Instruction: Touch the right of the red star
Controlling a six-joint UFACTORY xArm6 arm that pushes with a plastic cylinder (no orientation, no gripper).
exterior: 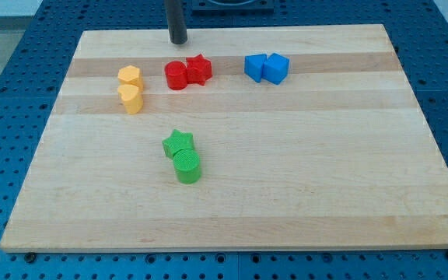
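The red star (199,69) lies near the view's top, touching a red cylinder (176,75) on its left. My tip (178,40) rests on the board above the red cylinder, up and to the left of the red star, apart from both. The star's right side is bare.
Two blue blocks (267,68) sit together to the right of the red star. Two yellow blocks (131,88) stand at the left. A green star (178,143) and green cylinder (187,166) sit lower in the middle. The wooden board (325,171) has blue pegboard around it.
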